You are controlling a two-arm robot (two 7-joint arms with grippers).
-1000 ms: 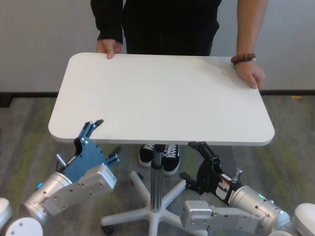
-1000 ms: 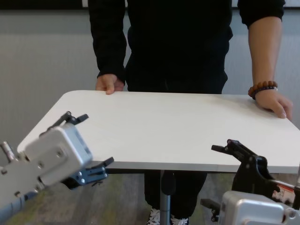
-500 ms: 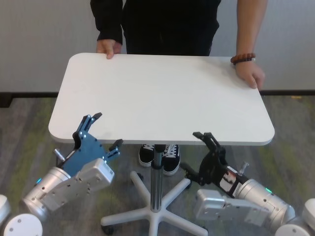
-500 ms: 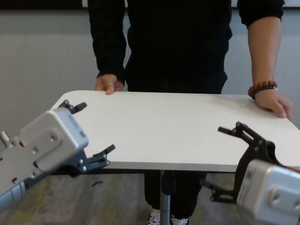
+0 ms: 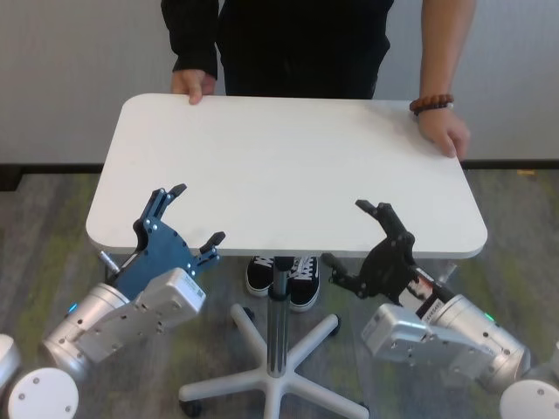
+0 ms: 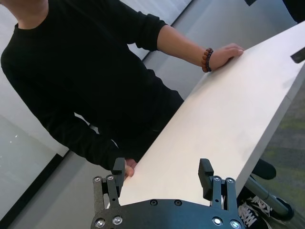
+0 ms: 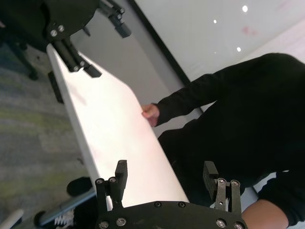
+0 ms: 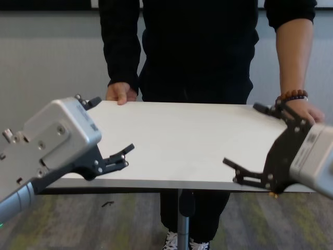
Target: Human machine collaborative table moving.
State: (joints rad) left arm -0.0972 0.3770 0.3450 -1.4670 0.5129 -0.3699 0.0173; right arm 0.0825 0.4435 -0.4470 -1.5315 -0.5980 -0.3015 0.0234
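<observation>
The table [image 5: 288, 170] stands between robot and human [image 5: 297, 44], whose hands rest on its far edge, one near each far corner. At the near edge, the left gripper [image 5: 190, 220] gapes wide, both fingers above the tabletop's level, gripping nothing. The right gripper [image 5: 354, 236] is at that edge the same way, wide open, empty. Bare carpet [image 5: 52, 236] lies off both short ends of the table.

One table [image 5: 288, 166], one human [image 5: 297, 44], two claws [image 5: 194, 218] [image 5: 358, 234]
</observation>
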